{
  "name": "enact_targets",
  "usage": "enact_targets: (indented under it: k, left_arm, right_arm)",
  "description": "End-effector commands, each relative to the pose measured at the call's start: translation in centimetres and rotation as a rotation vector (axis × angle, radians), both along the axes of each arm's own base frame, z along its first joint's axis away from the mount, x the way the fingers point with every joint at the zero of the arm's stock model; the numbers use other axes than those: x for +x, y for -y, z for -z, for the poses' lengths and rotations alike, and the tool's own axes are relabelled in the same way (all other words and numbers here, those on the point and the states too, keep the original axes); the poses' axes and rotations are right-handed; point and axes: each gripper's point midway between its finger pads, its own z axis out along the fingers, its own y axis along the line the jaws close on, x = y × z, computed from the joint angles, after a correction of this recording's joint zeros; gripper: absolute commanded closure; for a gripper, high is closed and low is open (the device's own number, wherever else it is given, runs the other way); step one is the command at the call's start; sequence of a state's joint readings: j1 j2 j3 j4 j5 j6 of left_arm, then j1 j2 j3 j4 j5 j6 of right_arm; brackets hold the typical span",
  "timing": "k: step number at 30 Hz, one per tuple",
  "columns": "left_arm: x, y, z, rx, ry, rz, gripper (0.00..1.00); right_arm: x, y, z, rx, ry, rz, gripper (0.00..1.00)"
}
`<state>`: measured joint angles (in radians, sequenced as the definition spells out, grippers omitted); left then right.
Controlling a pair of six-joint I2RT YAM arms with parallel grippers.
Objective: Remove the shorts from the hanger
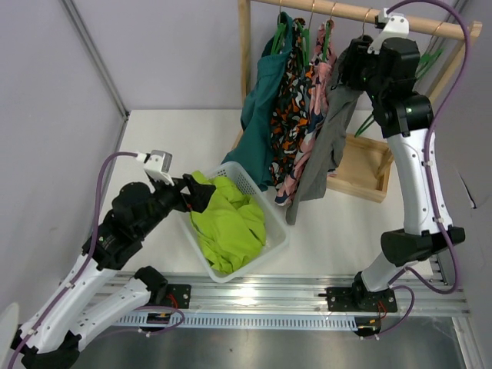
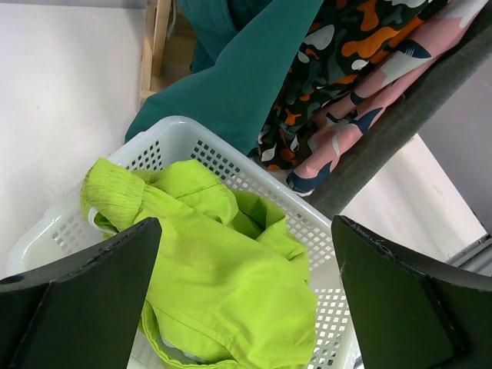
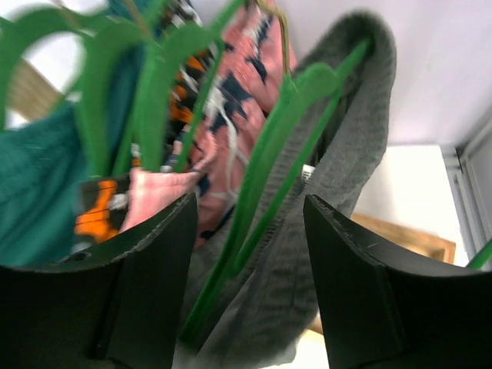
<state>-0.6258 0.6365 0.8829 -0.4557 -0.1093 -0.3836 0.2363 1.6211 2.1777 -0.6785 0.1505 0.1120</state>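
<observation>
Grey shorts hang on a green hanger at the right end of the row on the wooden rail. My right gripper is up at the waist of the shorts. In the right wrist view it is open, and the hanger's arm and the grey fabric lie between the fingers. I cannot tell if they touch. My left gripper is open and empty above a white basket. In the left wrist view it hovers over a lime green garment.
On the rail to the left hang a teal garment, a camouflage one and a pink patterned one, all on green hangers. The rack's wooden base frame lies behind. The lime garment fills the basket.
</observation>
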Motion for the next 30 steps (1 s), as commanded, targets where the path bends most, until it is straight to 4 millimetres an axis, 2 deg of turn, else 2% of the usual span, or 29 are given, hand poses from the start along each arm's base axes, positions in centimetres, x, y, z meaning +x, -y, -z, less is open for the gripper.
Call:
enact_targets:
  k: [1, 3, 6, 8, 9, 10, 11, 13, 18, 21, 26, 27, 30]
  left_arm:
    - [-0.2, -0.2, -1.9, -0.027, 0.055, 0.006, 0.01]
    - [-0.3, -0.1, -1.8, -0.029, 0.054, 0.010, 0.01]
    - [-0.3, -0.1, -1.8, -0.033, 0.055, 0.016, 0.01]
    - [-0.4, -0.1, -1.9, -0.039, 0.055, 0.016, 0.01]
    - [-0.5, -0.1, -1.9, -0.042, 0.057, 0.016, 0.01]
    - [-0.5, -0.1, -1.8, -0.043, 0.058, 0.017, 0.01]
    - [-0.5, 0.0, -1.9, -0.047, 0.063, 0.020, 0.01]
    - [-0.6, 0.0, -1.9, -0.053, 0.070, 0.022, 0.01]
    - [-0.5, 0.2, -2.8, -0.083, 0.095, 0.024, 0.01]
    - [-0.2, 0.2, -3.0, -0.108, 0.079, 0.005, 0.01]
    - [0.0, -0.1, -2.7, -0.148, 0.055, -0.033, 0.01]
    - [-0.1, 0.0, -2.5, -0.153, 0.052, -0.028, 0.01]
    - [-0.1, 0.3, -2.7, -0.167, 0.057, -0.014, 0.01]
  right_arm:
    - [0.5, 0.7, -1.0, -0.018, 0.035, 0.043, 0.39]
    - [0.9, 0.9, -0.5, -0.028, 0.020, 0.052, 0.42]
    - [1.4, 1.5, -0.1, -0.035, 0.011, 0.067, 0.55]
    - [1.5, 2.0, 0.0, -0.035, 0.008, 0.063, 0.69]
    - [1.4, 2.1, 0.0, -0.034, 0.004, 0.051, 0.87]
    - [1.4, 2.1, -0.2, -0.033, 0.007, 0.039, 0.96]
    - [1.1, 2.3, -0.9, -0.032, 0.024, 0.028, 1.00]
    - [0.7, 2.2, -2.1, -0.032, 0.059, 0.017, 1.00]
    - [-1.4, 2.4, -7.4, -0.031, 0.205, 0.000, 1.00]
    - [-2.9, 2.5, -9.1, -0.026, 0.252, -0.009, 1.00]
    - [-4.6, 2.8, -9.0, -0.042, 0.252, -0.014, 1.00]
    - [-4.5, 2.9, -7.9, -0.051, 0.226, -0.015, 1.00]
    - [-6.4, 3.0, -7.9, -0.061, 0.232, -0.035, 1.00]
